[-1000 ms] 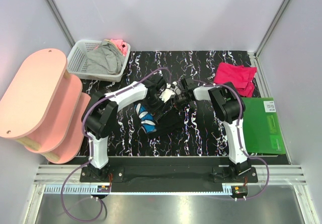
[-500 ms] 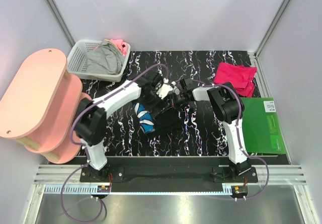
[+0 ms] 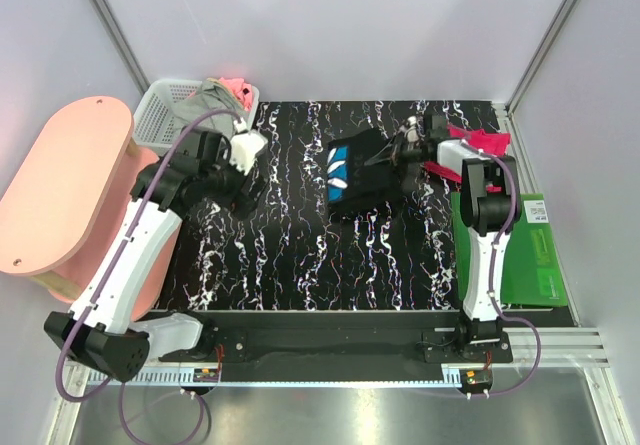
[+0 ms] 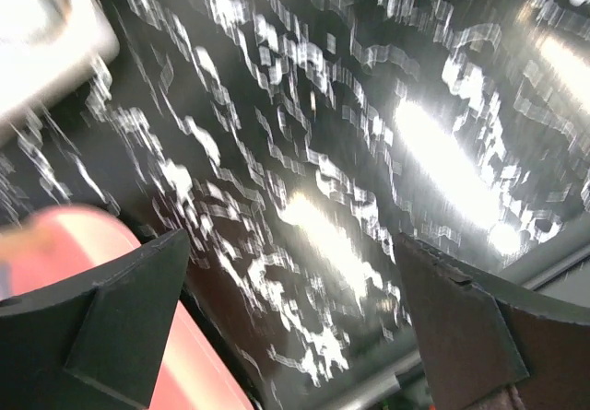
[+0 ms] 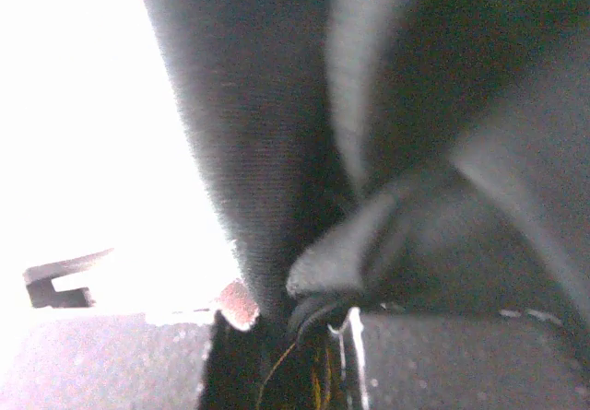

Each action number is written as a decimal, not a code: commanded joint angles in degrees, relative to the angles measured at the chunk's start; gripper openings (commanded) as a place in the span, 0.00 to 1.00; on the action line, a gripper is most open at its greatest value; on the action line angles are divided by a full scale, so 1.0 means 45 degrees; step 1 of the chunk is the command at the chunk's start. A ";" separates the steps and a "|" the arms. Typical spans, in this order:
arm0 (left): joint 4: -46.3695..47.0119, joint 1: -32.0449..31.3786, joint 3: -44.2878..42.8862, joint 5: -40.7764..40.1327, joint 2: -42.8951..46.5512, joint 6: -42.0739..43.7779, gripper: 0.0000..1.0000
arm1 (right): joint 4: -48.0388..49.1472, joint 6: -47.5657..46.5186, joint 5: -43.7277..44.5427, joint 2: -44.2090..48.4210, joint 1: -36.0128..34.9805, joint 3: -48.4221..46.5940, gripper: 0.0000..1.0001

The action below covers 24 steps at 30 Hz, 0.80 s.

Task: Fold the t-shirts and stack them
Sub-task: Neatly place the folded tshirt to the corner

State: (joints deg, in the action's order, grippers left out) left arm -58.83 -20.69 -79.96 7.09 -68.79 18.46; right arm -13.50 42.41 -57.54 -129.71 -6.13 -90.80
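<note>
The right end effector (image 3: 402, 152) is positioned over the far right quarter of the desk (image 3: 300, 265), its jaws closed onto a fold of the black t-shirt (image 3: 358, 172). The right wrist view confirms the grip: black cloth (image 5: 267, 106) fills the middle and right of the picture and is pinched in the narrow gap of the right end effector (image 5: 304, 332). From the grip point the black t-shirt spreads as a bunched mass toward the desk centre, its blue-white print facing up on the side away from the jaws. The cloth is partly raised near the grip; whether all the rest of it lies on the desk cannot be determined. The crimson t-shirt (image 3: 486, 142) lies in the far right corner, just behind the right wrist and partly covered by it, apart from the black one. The green board (image 3: 525, 260) lies along the right edge. The left end effector (image 3: 243, 157) is near the far left corner, just beside the white basket (image 3: 160, 105), well apart from both t-shirts. In the left wrist view the left end effector (image 4: 290, 313) has its fingers (image 4: 120, 327) spread wide with only the marbled desk surface between them; it grips nothing. The pink shelf (image 3: 70, 195) stands beyond the left edge.
</note>
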 commanded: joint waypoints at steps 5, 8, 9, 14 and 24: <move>0.0123 0.0749 0.2357 0.0415 0.0658 0.0215 0.99 | -0.0516 0.1237 -0.1159 0.1109 0.1787 -0.2671 0.00; 0.0202 0.0925 0.2748 0.0610 0.0756 0.0195 0.99 | -0.0497 0.1589 -0.1179 0.1305 0.2552 -0.3024 0.00; 0.0240 0.1022 0.2847 0.0669 0.0795 0.0195 0.99 | -0.0516 0.1629 -0.1198 0.1344 0.2747 -0.3140 0.00; 0.0436 0.1237 0.3432 0.0884 0.1049 0.0312 0.99 | -0.0536 0.2175 -0.1530 0.1130 0.4074 -0.3902 0.00; 0.0612 0.1745 0.4332 0.1178 0.1245 0.0566 0.99 | -0.0595 0.2723 -0.1784 0.1362 0.5812 -0.4296 0.00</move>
State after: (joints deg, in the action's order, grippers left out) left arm -58.39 -13.63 -61.08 10.59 -64.71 19.81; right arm -16.80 52.36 -61.21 -129.01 17.93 -110.08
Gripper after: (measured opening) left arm 0.987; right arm 0.145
